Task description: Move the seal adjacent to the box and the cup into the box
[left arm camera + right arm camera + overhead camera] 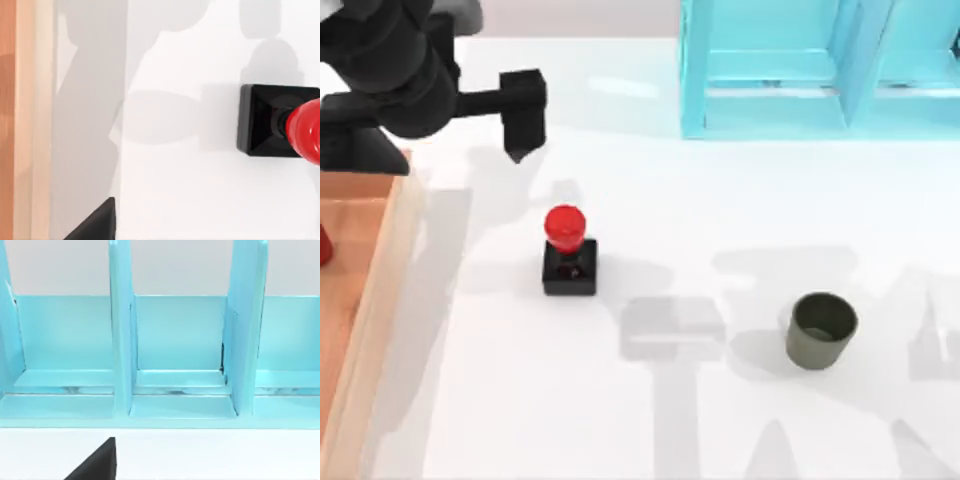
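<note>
— Top view, left to right: how far along was it?
— Neither step looked done. Light-brown wooden box (pixel 365 300) at left; left gripper (pixel 523 112) above the table, grip state unclear; red-knobbed black-based seal (pixel 568 253) apart from it; olive-grey cup (pixel 821 330) outside.

The setting is a real workspace, not a rendered simulation. Evidence: a flat, white tabletop (pixel 720 430) with soft, overlapping shadows and uneven light. The objects have real surface detail: a light-blue shelf-like frame (pixel 820 70) of chipped, marked panels at the far edge, and a wooden box (pixel 360 300) with simple plank walls at the left edge. A black robot arm (pixel 390 70) reaches over the surface.
</note>
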Controlling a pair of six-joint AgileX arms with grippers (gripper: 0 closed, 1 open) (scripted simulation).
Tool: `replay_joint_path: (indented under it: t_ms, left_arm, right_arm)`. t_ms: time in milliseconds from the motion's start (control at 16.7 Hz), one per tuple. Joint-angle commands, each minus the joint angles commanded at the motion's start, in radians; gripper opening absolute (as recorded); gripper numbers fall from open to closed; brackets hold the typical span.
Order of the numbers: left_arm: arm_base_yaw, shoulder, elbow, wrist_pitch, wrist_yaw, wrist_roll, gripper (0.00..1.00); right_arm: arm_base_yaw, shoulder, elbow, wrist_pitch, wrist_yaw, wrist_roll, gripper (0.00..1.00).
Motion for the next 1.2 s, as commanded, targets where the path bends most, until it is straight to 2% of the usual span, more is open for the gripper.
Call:
replay_joint_path:
  t_ms: [300, 540, 960, 1200]
  left_arm:
    - [-0.097, 0.348, 0.325, -0.209, 0.014, -0.059, 1.0]
    - [-0.14, 0.479, 0.455, -0.285, 0.023, -0.079, 1.0]
    - [-0.138, 0.486, 0.458, -0.284, 0.023, -0.079, 1.0]
    - [-0.139, 0.498, 0.354, -0.171, 0.023, -0.077, 1.0]
  right_arm:
    - [0.0, 0.0, 0.0, 0.0, 0.0, 0.0, 1.0]
    - [0.0, 0.0, 0.0, 0.0, 0.0, 0.0, 1.0]
    - [0.0, 0.0, 0.0, 0.0, 0.0, 0.0, 1.0]
    - [0.0, 0.0, 0.0, 0.0, 0.0, 0.0, 1.0]
